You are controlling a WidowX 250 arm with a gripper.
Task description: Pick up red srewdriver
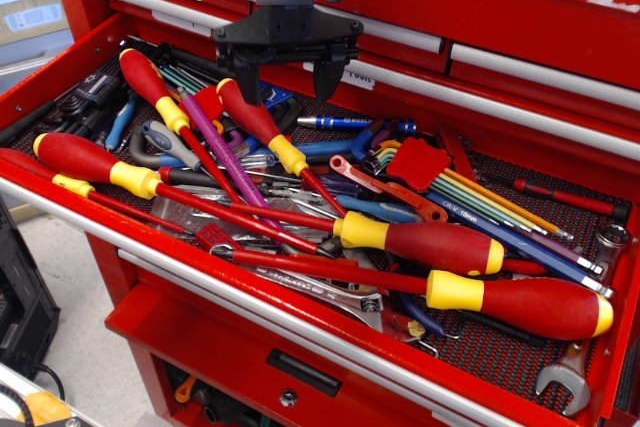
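- The gripper (288, 87) hangs at twelve o'clock over the open drawer (60, 77), jaws spread and holding nothing
- The red srewdriver (262, 128) lies among the clutter at ten o'clock, its handle just below the fingers; shaft running toward four o'clock
- A larger screwdriver (90, 162) lies at nine o'clock, two more at five o'clock
- Progress: early; approach seems nearly lined up, though motion blur hides the exact height; descent, pinch and lift remain

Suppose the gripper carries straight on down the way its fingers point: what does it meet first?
Probably the red screwdriver. The open gripper hangs over the drawer's back, fingers down, with that handle just below its left finger. One view leaves depth unclear; it might instead land behind it on the blue tools.
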